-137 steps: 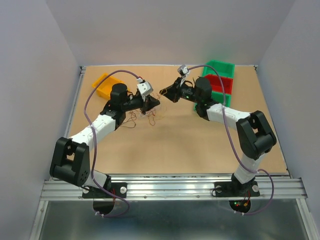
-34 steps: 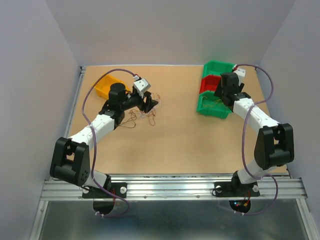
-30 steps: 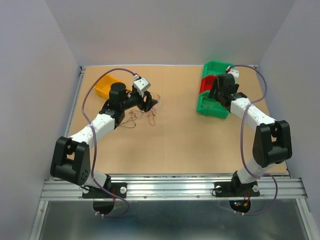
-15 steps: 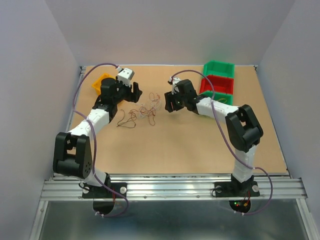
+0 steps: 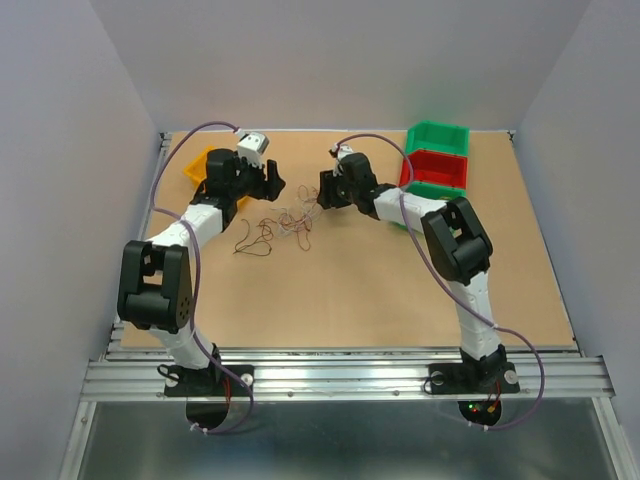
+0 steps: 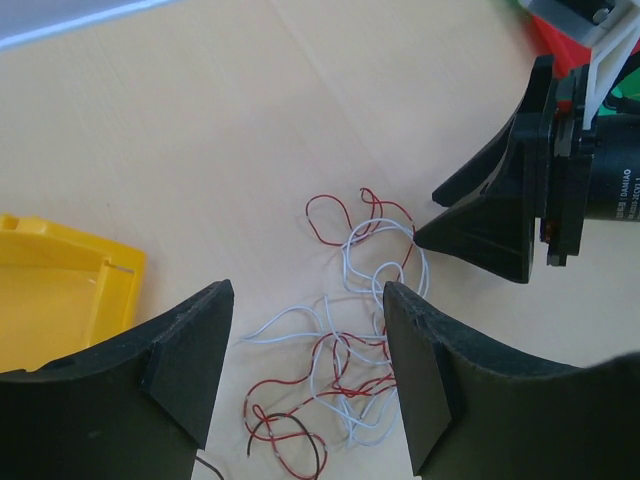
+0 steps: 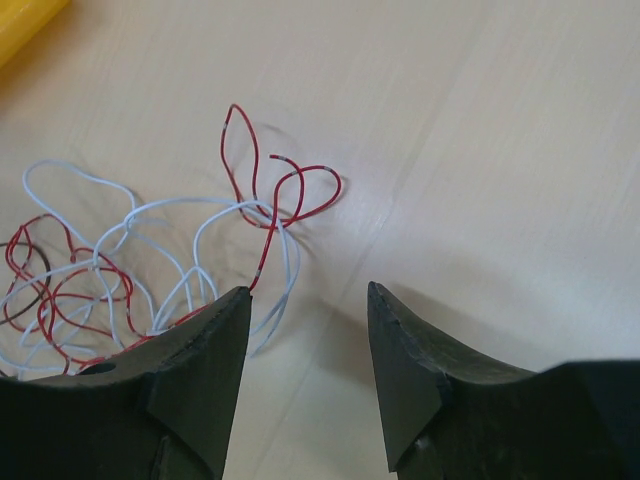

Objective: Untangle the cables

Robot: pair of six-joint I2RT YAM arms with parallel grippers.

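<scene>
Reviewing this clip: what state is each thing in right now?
cables, tangled in a loose clump, not held.
left gripper, open, empty, above the clump.
right gripper, open, empty, at the clump's edge.
yellow bin, visible part empty.
far green bin, upright, contents unclear.
red bin, upright, contents unclear.
near green bin, partly hidden by the right arm.

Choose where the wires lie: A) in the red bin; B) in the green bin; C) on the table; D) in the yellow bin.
C: the wires sprawl loose on the table, outside the yellow bin.
</scene>
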